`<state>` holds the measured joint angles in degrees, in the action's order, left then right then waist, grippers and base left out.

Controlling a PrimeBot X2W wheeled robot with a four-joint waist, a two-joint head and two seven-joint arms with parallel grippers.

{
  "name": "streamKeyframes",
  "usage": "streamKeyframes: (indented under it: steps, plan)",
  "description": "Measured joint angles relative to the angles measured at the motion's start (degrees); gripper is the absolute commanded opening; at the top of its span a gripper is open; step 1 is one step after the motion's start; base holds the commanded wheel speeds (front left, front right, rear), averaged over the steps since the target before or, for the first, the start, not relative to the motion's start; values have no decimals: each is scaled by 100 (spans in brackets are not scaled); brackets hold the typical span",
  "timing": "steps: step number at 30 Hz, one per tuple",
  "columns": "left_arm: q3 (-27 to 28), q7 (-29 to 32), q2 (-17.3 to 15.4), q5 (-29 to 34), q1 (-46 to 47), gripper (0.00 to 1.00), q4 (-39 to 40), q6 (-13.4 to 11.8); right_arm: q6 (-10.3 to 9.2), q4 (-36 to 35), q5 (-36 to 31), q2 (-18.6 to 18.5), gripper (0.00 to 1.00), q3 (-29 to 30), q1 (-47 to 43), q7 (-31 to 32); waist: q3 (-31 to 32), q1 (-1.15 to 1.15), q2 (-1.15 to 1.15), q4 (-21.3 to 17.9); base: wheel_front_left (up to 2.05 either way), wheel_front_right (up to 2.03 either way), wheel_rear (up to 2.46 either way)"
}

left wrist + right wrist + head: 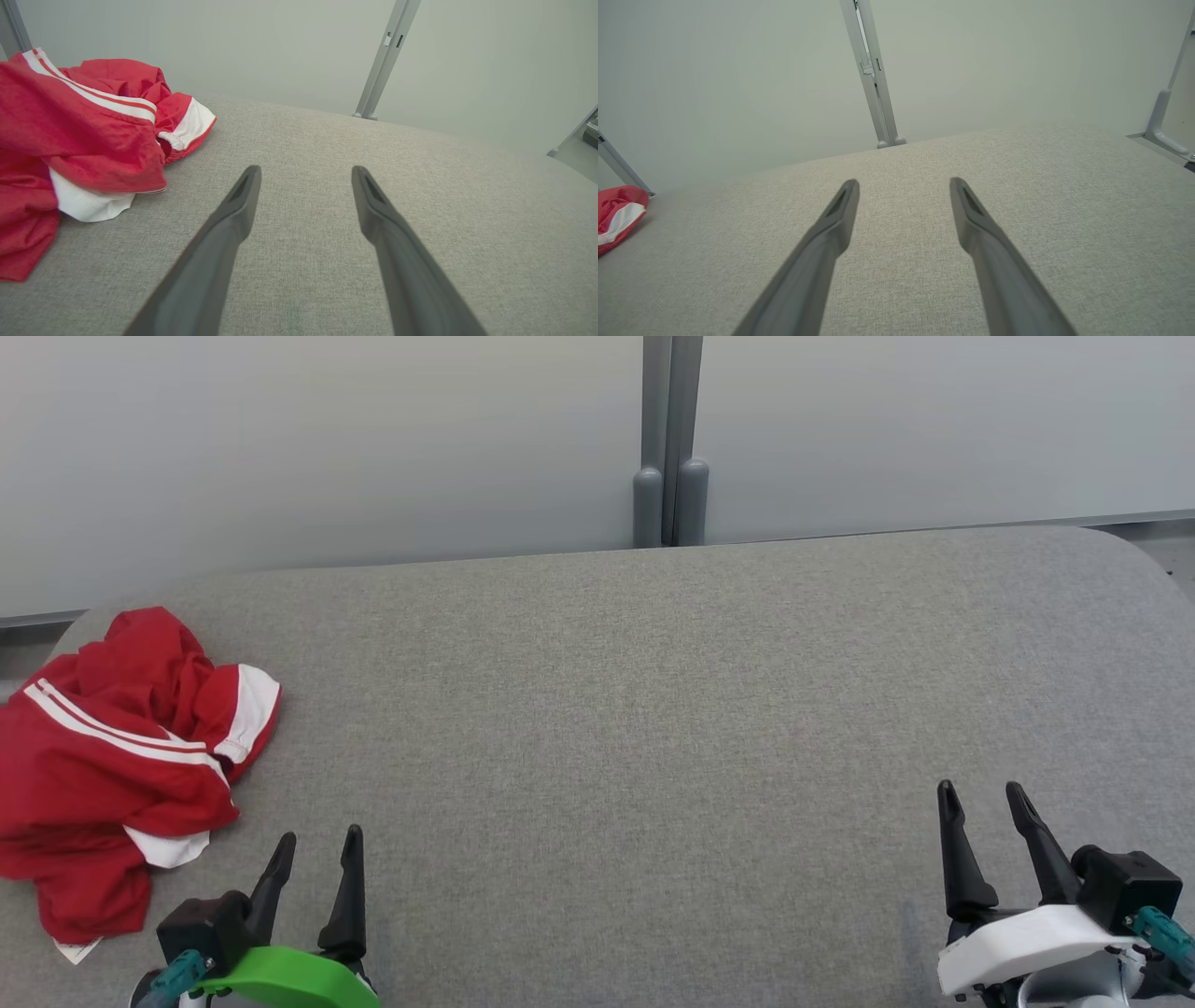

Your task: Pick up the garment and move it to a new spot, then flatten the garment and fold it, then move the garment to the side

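- This looks like a robot test bay in a lab or workshop: a plain work surface fenced in by blank screens.
- Under and ahead of the left gripper and the right gripper spreads a wide work table. It is covered in plain grey woven fabric and has rounded far corners.
- Beyond both grippers' fingertips, behind the table's far edge, pale blank partition panels close the space off like a booth.
- Farther out, between the two grippers, a grey metal post with rounded feet joins two panels.
- To the right of the right gripper, a metal foot bracket holds a side panel near the table's corner.
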<state>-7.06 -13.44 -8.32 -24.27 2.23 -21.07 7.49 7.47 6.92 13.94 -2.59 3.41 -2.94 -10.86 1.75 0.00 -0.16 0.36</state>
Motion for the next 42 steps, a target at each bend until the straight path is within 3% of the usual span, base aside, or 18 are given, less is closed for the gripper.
streamKeyframes:
  steps: [24,42]
  plan:
    - [1,-135,-36,798,-17,100,-199,0,1,-13,-786,-14,100,115,-158,-414,58,0,0,-30,0,0,0]
    - [34,-152,-14,818,-18,100,-207,1,1,79,-720,-16,100,301,-190,-420,64,0,0,-3,0,0,0]
